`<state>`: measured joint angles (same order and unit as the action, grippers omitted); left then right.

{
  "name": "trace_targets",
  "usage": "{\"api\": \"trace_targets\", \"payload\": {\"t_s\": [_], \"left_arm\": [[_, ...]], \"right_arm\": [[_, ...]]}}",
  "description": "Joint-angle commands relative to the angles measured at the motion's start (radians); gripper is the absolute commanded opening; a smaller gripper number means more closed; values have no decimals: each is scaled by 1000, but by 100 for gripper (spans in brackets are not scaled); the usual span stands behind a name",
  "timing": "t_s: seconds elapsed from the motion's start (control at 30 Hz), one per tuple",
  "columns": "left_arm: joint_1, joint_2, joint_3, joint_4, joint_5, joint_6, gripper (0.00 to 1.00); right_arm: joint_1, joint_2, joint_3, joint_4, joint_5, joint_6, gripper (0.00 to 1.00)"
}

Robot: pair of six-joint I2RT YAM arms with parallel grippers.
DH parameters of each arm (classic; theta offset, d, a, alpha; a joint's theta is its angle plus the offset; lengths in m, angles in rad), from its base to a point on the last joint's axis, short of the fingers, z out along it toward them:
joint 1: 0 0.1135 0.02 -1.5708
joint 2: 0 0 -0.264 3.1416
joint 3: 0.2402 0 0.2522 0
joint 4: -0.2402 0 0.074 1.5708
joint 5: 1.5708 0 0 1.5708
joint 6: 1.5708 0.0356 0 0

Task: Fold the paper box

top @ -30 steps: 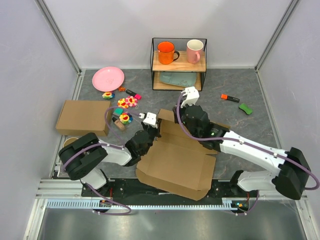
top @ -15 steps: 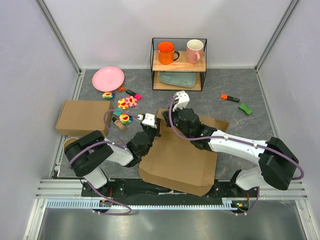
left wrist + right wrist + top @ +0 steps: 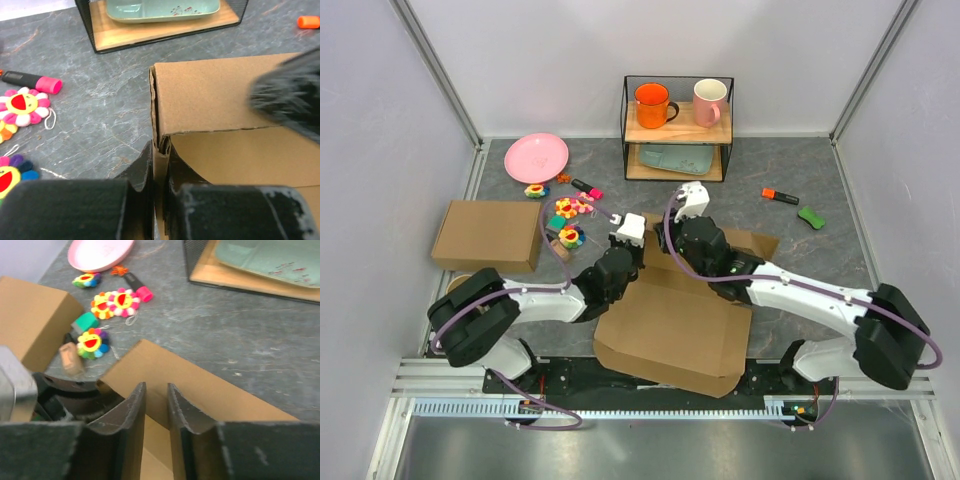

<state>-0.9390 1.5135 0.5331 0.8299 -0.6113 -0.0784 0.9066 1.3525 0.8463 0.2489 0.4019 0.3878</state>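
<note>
Wall-raising step: left gripper [image 3: 159, 156] clamps a corner of the paper box [image 3: 215, 95]; right gripper [image 3: 155, 396] stands slightly apart. Next, you push the rear flap [image 3: 210, 390] upright.

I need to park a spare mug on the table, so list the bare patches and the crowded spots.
Bare: the tabletop between the wire rack and the orange marker, and the strip between the pink plate and the rack. Crowded: the toys beside the closed cardboard box, and the centre, taken by the paper box.
</note>
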Motion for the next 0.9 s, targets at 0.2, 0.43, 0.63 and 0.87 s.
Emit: {"api": "trace_targets", "payload": {"t_s": [0.2,0.43,0.63,0.87], "left_arm": [[46,-142,74,-595,-136,-231,2],[104,-133,113,-695,-116,-299,2],[114,-121,108,-695,-133,-337,2],[114,-102,120,-698,-136,-319,2]], "right_arm": [[-14,-401,-22,-295,506,-113,50],[-34,-515,-167,-479,575,57,49],[-57,-501,-286,-505,437,269,54],[-58,-471,-358,-508,359,367,75]]}}
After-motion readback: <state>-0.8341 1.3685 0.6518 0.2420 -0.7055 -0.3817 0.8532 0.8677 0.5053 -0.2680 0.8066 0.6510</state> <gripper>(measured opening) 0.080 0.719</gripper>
